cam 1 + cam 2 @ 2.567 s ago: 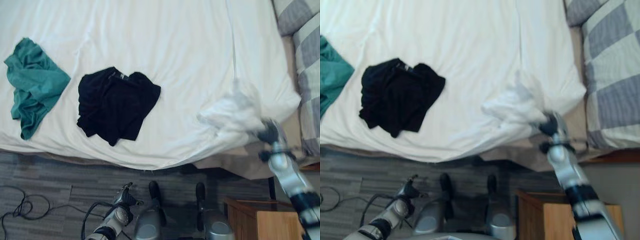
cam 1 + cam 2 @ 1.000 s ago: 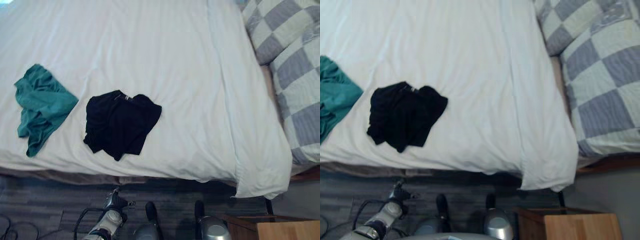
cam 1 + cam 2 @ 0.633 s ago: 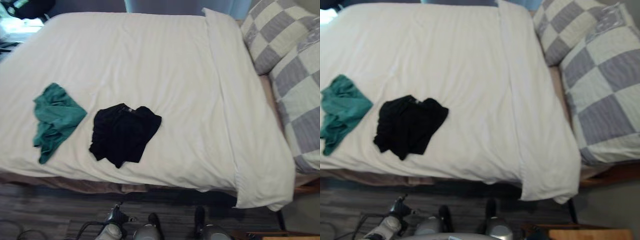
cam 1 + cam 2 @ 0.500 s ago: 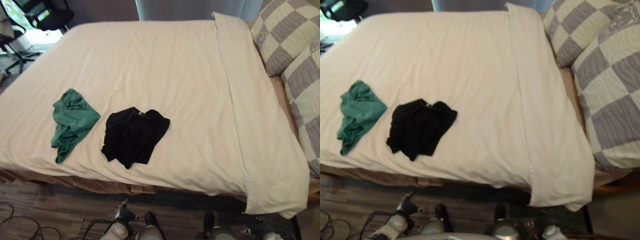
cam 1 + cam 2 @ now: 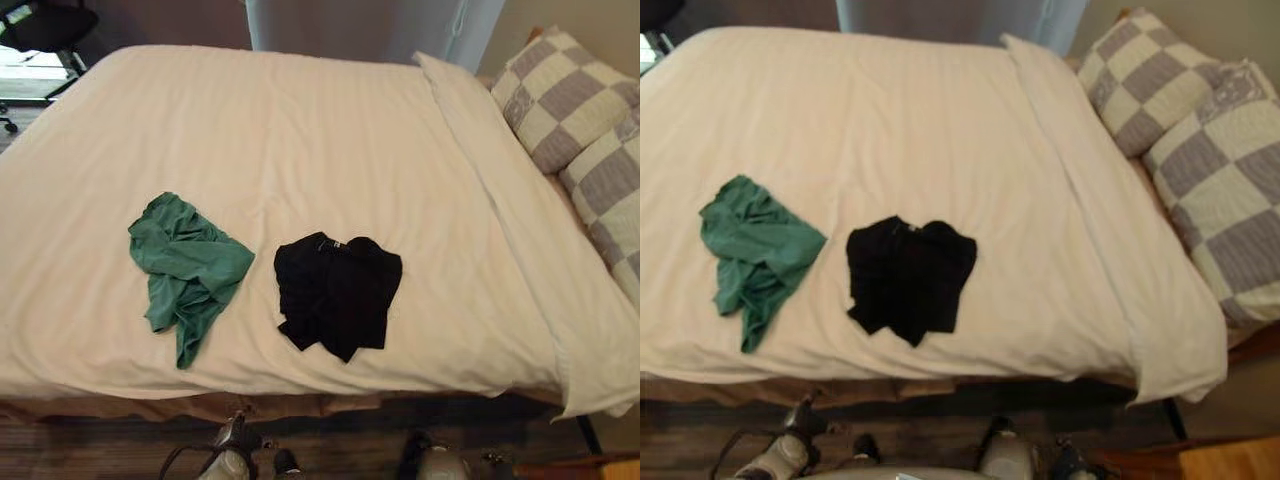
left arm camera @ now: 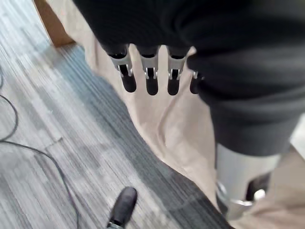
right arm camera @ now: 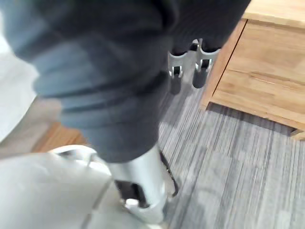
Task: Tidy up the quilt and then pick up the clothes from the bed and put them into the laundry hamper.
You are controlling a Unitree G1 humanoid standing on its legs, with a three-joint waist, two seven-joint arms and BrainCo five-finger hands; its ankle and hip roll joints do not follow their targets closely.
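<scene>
left robot hand [image 6: 148,76] fingers straight | quilt [image 5: 330,140] smooth | black garment [image 5: 338,295] crumpled

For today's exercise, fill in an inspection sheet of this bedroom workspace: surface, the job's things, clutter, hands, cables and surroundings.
Surface: white quilt spread flat over the bed.
Job's things: green garment and black garment lie crumpled on the quilt, side by side, apart.
Clutter: nothing seen.
Hands: left hand and right hand hang above the floor, fingers straight, holding nothing.
Cables: black cable on the floor.
Surroundings: checked pillows at the bed's head; wooden cabinet on grey floor.
</scene>
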